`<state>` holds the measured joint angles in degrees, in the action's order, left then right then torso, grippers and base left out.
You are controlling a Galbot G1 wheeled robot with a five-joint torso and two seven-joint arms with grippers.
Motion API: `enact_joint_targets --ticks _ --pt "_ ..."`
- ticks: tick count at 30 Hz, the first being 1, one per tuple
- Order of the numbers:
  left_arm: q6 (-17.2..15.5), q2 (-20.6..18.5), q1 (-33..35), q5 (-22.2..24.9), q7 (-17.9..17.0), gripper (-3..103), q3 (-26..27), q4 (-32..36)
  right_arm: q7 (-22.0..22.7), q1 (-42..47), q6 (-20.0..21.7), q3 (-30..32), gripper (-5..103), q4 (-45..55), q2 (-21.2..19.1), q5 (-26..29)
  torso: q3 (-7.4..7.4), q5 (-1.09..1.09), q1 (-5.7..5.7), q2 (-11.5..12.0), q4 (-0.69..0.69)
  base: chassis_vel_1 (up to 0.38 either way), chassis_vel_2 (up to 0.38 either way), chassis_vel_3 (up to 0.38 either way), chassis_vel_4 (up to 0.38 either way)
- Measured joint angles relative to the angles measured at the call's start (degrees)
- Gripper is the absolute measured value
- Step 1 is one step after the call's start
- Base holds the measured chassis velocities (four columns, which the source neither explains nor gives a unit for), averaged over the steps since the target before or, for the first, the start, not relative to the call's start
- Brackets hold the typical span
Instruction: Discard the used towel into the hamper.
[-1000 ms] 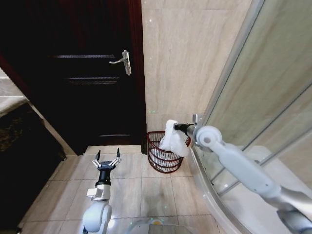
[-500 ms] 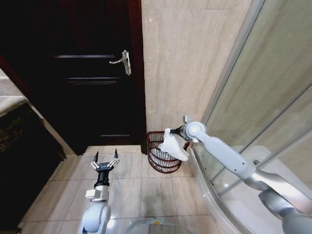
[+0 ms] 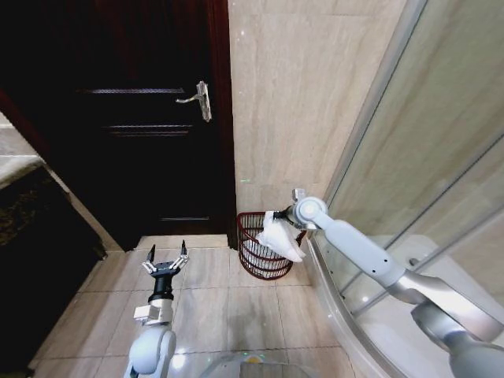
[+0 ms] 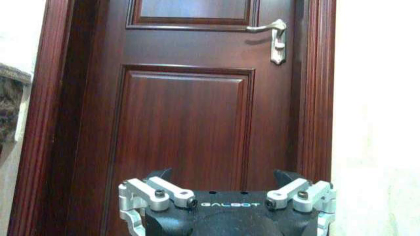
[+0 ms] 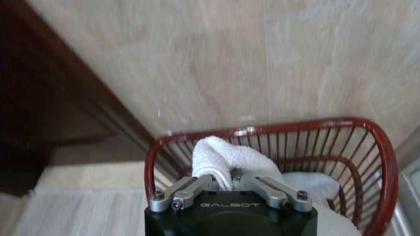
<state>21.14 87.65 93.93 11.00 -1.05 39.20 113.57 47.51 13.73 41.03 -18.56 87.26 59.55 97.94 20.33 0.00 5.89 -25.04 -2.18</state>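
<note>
Towel (image 3: 279, 235), white and bunched, hangs from my right claw (image 3: 280, 216) directly above the hamper (image 3: 262, 256), its lower folds drooping over the near rim. In the right wrist view the claw's (image 5: 223, 179) fingers (image 5: 187, 189) are pinched together on a fold of the towel (image 5: 226, 157), with the red-brown wire hamper (image 5: 377, 162) curving around beneath and more white cloth lying low inside it.

The hamper stands on the tiled floor (image 3: 209, 307) in a tight corner: the beige tiled wall (image 3: 299, 102) is right behind it, the dark wooden door (image 3: 134, 118) and its frame are just to its left, and the curved glass shower screen (image 3: 425, 157) closes in on its right. My right arm reaches along that glass edge, so room on that side is scarce; the open floor lies to the left and toward me.

My left claw (image 3: 166, 261) is parked low over the floor tiles, well apart from the hamper, fingers spread wide. In the left wrist view it (image 4: 226, 189) faces the door (image 4: 184, 123), with the silver lever handle (image 4: 272, 37) high up.

The towel covers the hamper's right front and part of its opening, so I cannot tell how much cloth sits inside. My fingertips are buried in the towel. The hamper's base is cut off in the right wrist view by my own claw body.
</note>
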Motion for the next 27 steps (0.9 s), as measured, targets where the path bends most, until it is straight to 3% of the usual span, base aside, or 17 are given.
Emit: enact_joint_targets --ticks 15,27 --pt "1.2 0.1 0.7 0.0 1.1 100 0.9 -0.6 -1.4 -4.9 -1.3 3.7 7 -2.8 0.7 -1.4 0.0 0.01 0.01 0.0 0.02 0.0 0.0 0.0 0.0" --pt "3.0 0.2 0.9 0.6 2.5 100 2.9 -1.7 -1.3 0.6 -2.2 4.4 7 -5.5 4.9 -6.1 0.0 0.0 0.01 0.0 0.01 0.0 0.0 0.0 0.0"
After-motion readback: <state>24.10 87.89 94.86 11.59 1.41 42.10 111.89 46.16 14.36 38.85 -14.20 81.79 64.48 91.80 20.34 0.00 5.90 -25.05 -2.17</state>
